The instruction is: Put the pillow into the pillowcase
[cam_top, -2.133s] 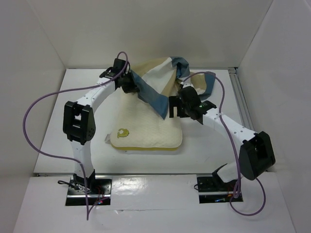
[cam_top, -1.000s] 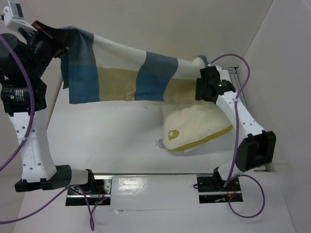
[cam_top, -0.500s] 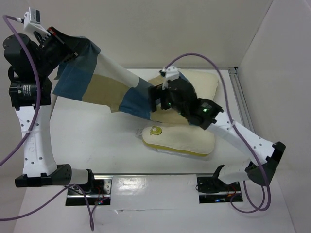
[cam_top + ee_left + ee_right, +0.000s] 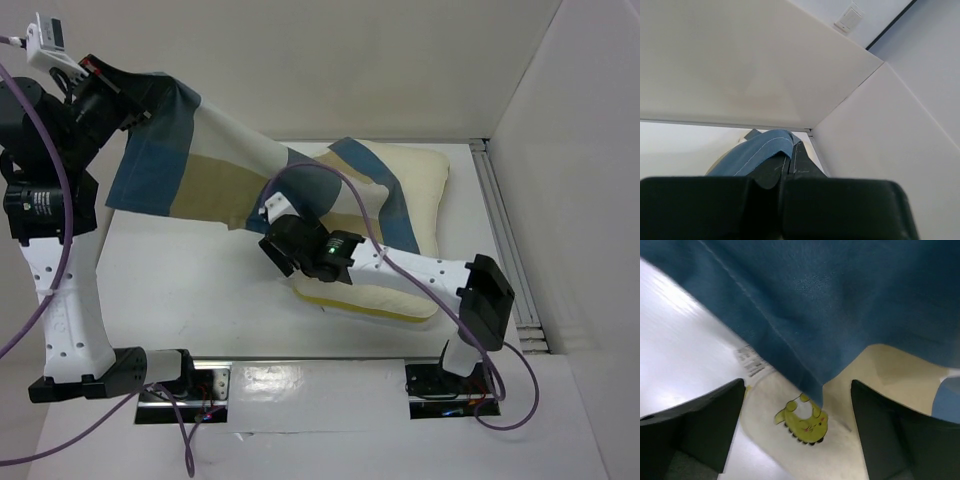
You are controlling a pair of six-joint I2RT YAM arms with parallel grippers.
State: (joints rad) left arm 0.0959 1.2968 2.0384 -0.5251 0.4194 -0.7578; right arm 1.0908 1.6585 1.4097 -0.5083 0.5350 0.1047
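Observation:
The checked pillowcase (image 4: 240, 170) hangs from my raised left gripper (image 4: 135, 95) at the upper left and drapes down right over the pillow. My left gripper is shut on its blue edge (image 4: 760, 152). The cream pillow (image 4: 420, 180) with yellow piping lies on the table at centre right, partly under the pillowcase. My right gripper (image 4: 285, 250) is open and empty, just above the pillow's near left end. In the right wrist view its open fingers (image 4: 705, 420) flank the pillow's yellow logo (image 4: 802, 420) and white tag (image 4: 751, 362), with the blue pillowcase (image 4: 830, 300) hanging over them.
White walls enclose the table (image 4: 200, 280) at back, left and right. A metal rail (image 4: 500, 220) runs along the right side. Purple cables (image 4: 330, 185) loop off both arms. The arm bases sit on a glossy strip at the near edge.
My right gripper has let go of the pillowcase and moved left and nearer, to the pillow's logo end. The pillowcase's lower part now lies draped over the pillow. The left arm stays raised.

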